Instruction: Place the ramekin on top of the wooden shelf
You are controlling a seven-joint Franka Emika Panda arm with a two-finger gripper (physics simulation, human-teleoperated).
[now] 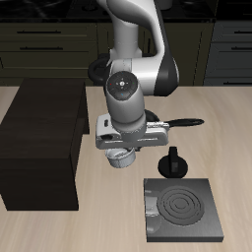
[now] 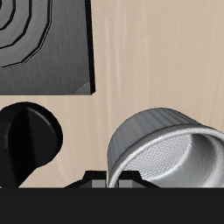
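Dark brown, nearly black wood: the wooden shelf (image 1: 41, 143) fills one side of the pale table (image 1: 108, 221) in the exterior view, flat top bare. My arm hangs over the table's middle, wrist housing pointed down, my gripper (image 1: 122, 156) low beside the shelf. The ramekin (image 1: 121, 159) peeks out grey under my hand, partly covered by it, on or just above the tabletop, not on the shelf. The stove's round black knob sits just beside it, apart. The frying pan (image 1: 177, 122) shows only its black handle behind my wrist. The black stove plate (image 1: 181, 208) with ringed burner lies nearer the table's front edge.

Wrist view: the ramekin (image 2: 166, 149) is close up, ribbed grey wall, pale stippled inside, tilted so its mouth faces the camera. The stove's knob (image 2: 31, 140) sits near it, a strip of bare table between them. A corner of the stove plate (image 2: 44, 44) with its rings is farther off. My own fingertips show just above the dark band at the frame edge, one on each side of the ramekin's rim, but whether my jaws are apart or clamped on the ramekin I cannot tell.
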